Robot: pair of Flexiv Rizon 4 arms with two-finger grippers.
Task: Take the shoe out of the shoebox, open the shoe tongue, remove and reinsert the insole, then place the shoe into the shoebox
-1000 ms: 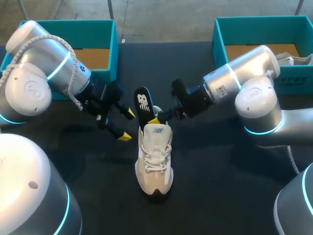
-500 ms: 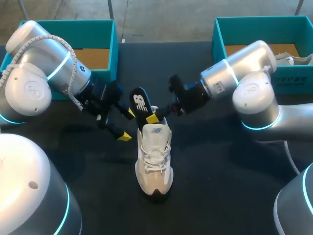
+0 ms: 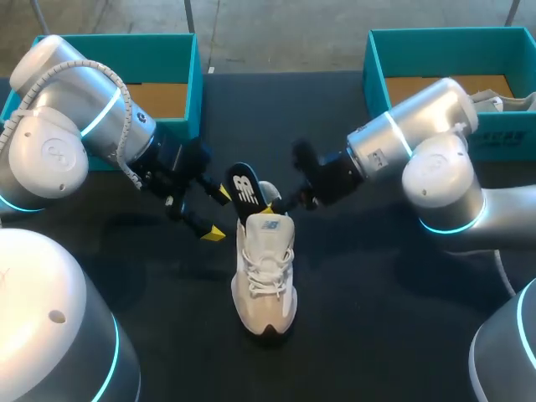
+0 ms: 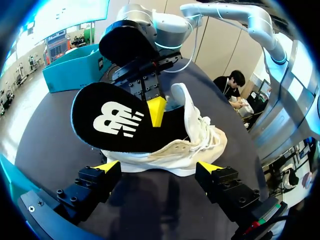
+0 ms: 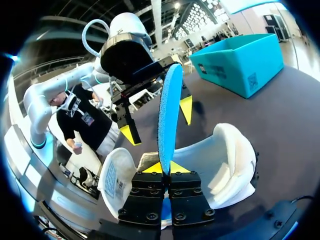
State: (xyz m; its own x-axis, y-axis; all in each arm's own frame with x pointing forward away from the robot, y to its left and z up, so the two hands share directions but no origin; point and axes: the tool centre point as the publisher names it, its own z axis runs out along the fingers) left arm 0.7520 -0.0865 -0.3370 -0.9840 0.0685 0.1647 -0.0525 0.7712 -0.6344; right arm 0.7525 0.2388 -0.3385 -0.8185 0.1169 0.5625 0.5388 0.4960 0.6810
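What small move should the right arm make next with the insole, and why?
Probably lower the insole into the shoe: the right gripper pinches it upright over the heel opening, its front part already inside the shoe and the heel part sticking out, while the left gripper stands open beside it.

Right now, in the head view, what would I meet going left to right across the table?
Left shoebox → left gripper → shoe → right shoebox. The insole and the right gripper overlap the shoe's heel, so I leave them out.
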